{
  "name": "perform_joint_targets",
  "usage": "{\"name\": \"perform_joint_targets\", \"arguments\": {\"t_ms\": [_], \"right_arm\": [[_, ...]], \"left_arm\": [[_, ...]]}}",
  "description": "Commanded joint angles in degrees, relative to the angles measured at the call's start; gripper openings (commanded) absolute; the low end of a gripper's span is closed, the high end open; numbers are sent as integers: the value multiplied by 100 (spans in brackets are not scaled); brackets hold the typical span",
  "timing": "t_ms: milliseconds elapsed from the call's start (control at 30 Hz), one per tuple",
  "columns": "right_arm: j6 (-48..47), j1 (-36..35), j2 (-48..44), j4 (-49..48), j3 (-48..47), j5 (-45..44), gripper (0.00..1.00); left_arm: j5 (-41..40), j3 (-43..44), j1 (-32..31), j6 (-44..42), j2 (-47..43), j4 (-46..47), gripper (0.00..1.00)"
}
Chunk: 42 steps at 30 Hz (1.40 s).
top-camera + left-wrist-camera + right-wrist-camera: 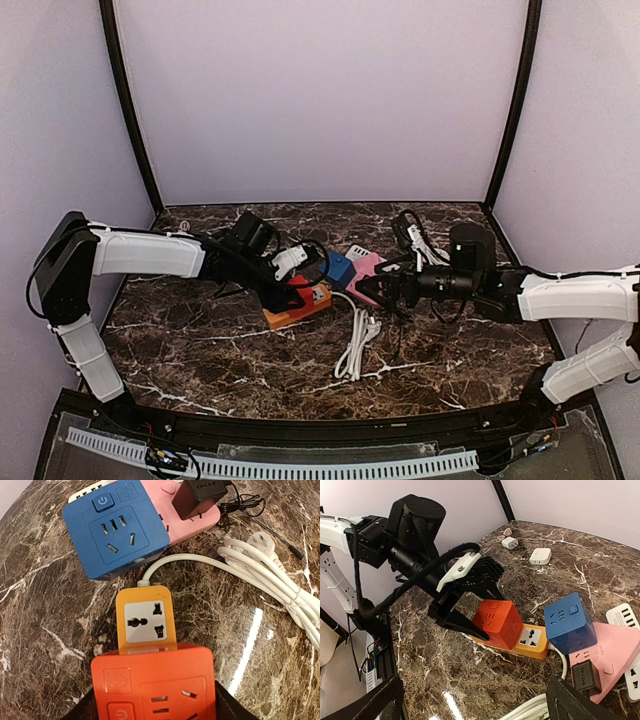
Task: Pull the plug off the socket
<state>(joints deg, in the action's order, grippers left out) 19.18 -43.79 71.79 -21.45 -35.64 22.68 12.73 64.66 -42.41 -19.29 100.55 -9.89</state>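
Left gripper (157, 705) closed on the orange cube plug (155, 680), one finger against either flank. The cube sat between the fingers, apparently seated on the yellow socket strip (144, 622), which ran ahead of the fingertips. Grasp judged made; pull not yet done. Right gripper (477, 700) hung wide open and empty, with the black adapter (583, 676) just beyond one finger.

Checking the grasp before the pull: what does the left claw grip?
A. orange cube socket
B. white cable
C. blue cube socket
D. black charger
A: the left claw is closed around the orange cube socket, which sits on the yellow-orange power strip.
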Motion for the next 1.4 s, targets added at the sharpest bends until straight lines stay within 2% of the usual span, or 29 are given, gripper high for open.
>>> {"name": "perform_joint_targets", "arguments": {"t_ms": [0,133,333,533,667,733,933,1100,1367], "right_arm": [[49,64,136,-224,179,18,98],[-104,63,247,-396,311,269,94],[-731,-28,513,-762,570,748,84],[-1849,-729,1202,-349,265,261,74],[-2131,-858,1732,-539,209,139,63],[-2272,-866,1947,-551,179,-37,61],[-2533,-868,2409,-641,-42,-353,59],[-2592,-868,2668,-1086,-203,146,62],[-2278,-868,3203,-1050,-833,594,48]], "left_arm": [[-199,-478,-263,-74,-679,-84,50],[-51,-889,-480,-108,-1085,-66,44],[455,-1366,-693,-247,-1600,-53,42],[636,-1586,-809,-515,-1887,-52,38],[631,-1611,-872,-610,-1942,-124,37],[567,-1635,-912,-637,-1989,-149,36],[423,-1709,-1069,-687,-2117,-162,33],[397,-1784,-1095,-755,-2133,-77,32],[381,-1813,-1111,-792,-1894,80,29]]}}
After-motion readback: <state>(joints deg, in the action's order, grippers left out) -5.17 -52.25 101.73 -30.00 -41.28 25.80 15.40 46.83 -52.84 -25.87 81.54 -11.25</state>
